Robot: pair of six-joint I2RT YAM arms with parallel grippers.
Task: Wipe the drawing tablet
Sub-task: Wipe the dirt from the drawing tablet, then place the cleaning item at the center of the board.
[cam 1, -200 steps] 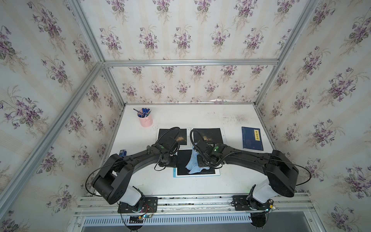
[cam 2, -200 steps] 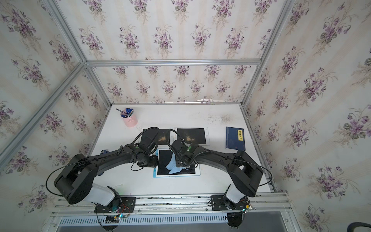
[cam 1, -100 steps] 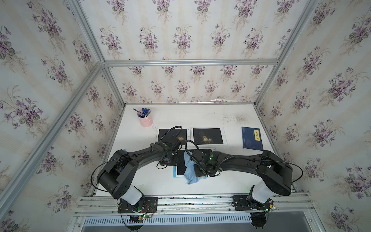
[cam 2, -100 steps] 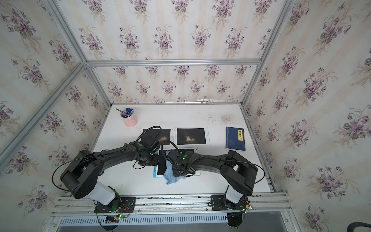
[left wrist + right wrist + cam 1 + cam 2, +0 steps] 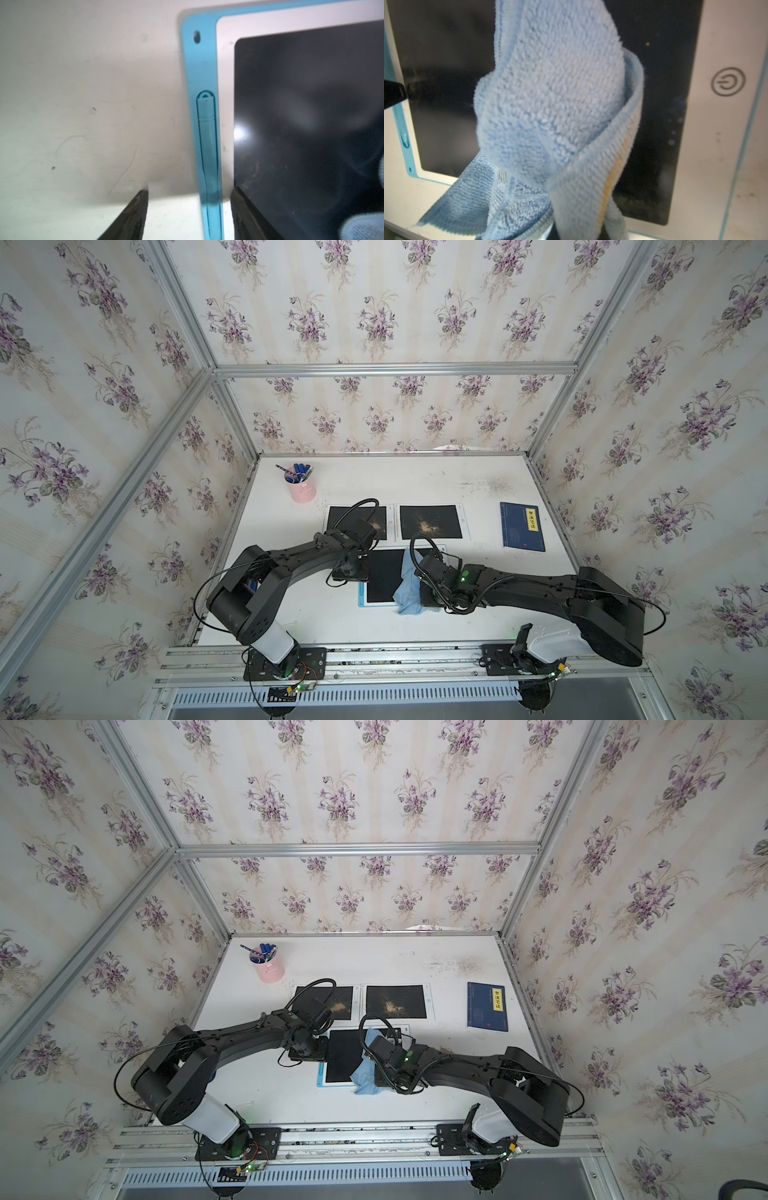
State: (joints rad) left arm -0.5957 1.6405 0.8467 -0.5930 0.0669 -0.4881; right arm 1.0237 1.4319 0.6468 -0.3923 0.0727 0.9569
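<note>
The drawing tablet lies flat near the table's front, a black screen in a white and light-blue frame. My right gripper is shut on a light-blue cloth. The cloth drapes over the right half of the screen and past its front edge, and it hides the fingers. My left gripper is open over the tablet's left edge. One of its fingers sits on the table and the other at the screen's border. The blue stylus lies in its slot between them.
Two more black tablets with tan dirt lie behind, the left one partly under my left arm, the right one in full view. A blue book lies at the right. A pink pen cup stands at the back left.
My right gripper dragged the cloth from the screen's middle toward the tablet's front edge, then shifted slightly right. The left gripper stayed at the tablet's left edge.
</note>
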